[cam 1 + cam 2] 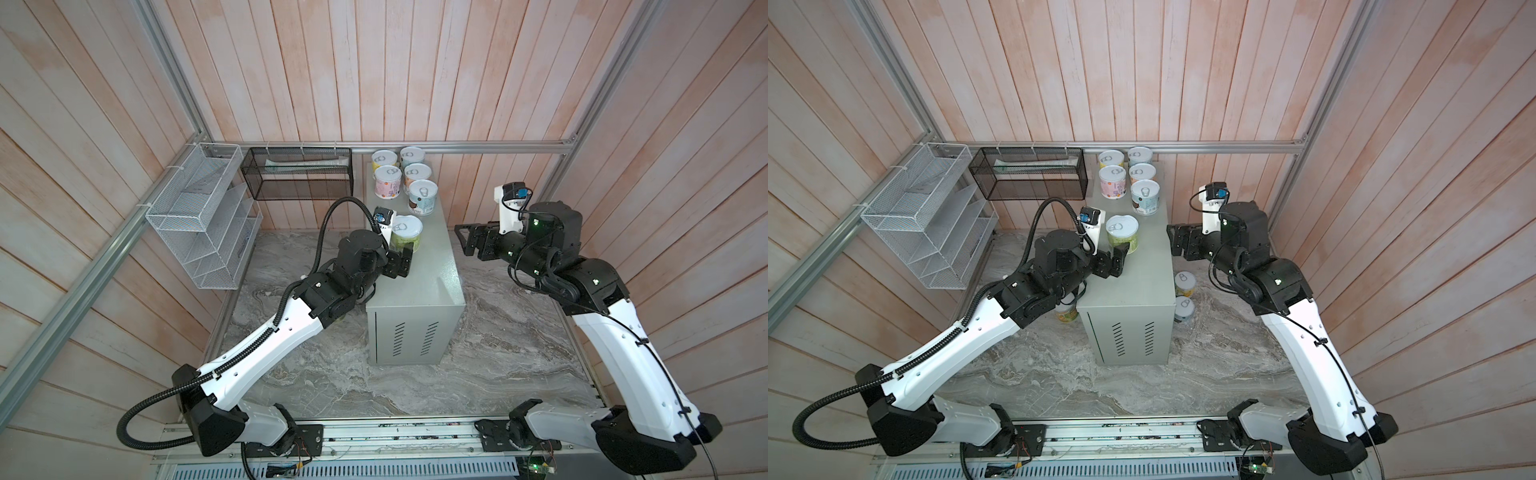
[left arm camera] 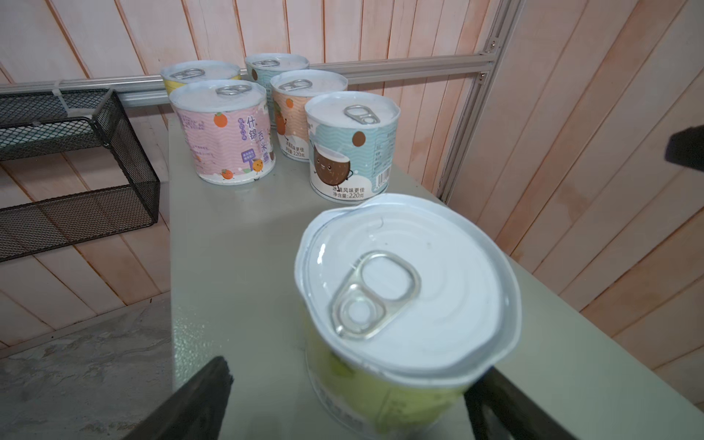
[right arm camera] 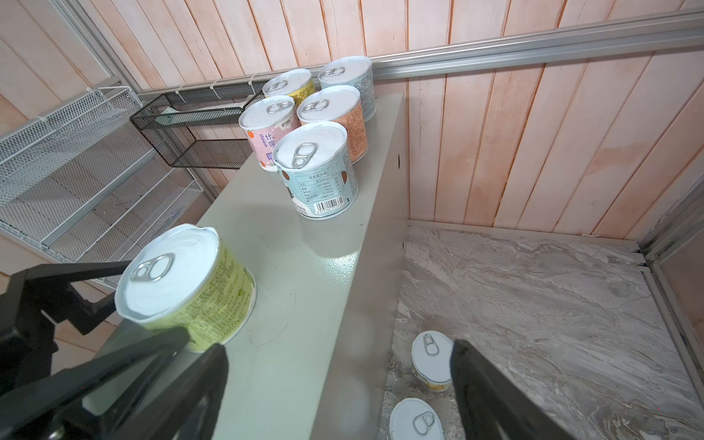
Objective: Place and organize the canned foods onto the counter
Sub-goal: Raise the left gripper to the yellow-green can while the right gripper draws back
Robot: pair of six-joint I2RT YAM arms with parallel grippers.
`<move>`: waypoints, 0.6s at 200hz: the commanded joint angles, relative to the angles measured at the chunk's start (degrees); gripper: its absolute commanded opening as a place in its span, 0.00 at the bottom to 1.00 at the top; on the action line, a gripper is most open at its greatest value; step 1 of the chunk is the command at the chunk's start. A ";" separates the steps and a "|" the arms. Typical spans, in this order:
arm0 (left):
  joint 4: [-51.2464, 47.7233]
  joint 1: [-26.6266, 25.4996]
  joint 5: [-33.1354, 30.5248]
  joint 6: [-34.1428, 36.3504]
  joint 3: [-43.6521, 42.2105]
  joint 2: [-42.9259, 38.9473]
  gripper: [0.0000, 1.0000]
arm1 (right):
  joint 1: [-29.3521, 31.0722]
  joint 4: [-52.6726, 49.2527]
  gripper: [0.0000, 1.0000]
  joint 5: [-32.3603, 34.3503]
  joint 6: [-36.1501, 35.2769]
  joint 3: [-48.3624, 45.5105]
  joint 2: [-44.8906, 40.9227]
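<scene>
Veined marble (image 1: 498,353), boxy counter (image 1: 432,266), cylindrical tins (image 1: 423,196)

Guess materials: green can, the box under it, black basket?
Green can: likely metal lid, silvery pull tab; glossy printed label, paper or plastic unclear. Box: probably painted sheet metal, grey-green, slight sheen, punched vent slits. Black basket: dark-coated wire mesh, see-through.

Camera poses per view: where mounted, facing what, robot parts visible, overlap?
Top views: high in front, looking down on the counter; left arm, right arm.
Left wrist: faces along the counter to five rear cans; left fingers flank the green can.
Right wrist: beside the counter, looking across it; right fingers, left fingers too.
Shared: wrist views both show the green can.
</scene>
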 commanded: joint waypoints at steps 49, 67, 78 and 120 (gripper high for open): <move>4.47 3.47 1.56 -1.47 -1.73 1.30 0.96 | -2.31 4.31 0.90 -3.68 0.33 -3.34 -0.83; 4.74 4.48 2.05 -1.76 -1.23 2.09 0.96 | -2.74 5.06 0.90 -4.27 0.39 -3.76 -0.58; 4.90 4.94 2.25 -1.65 -0.77 2.76 0.96 | -3.09 5.28 0.90 -4.70 0.41 -3.92 -0.26; 4.64 6.31 2.44 -1.54 2.12 6.29 0.96 | -4.06 6.41 0.89 -6.40 0.77 -5.68 0.06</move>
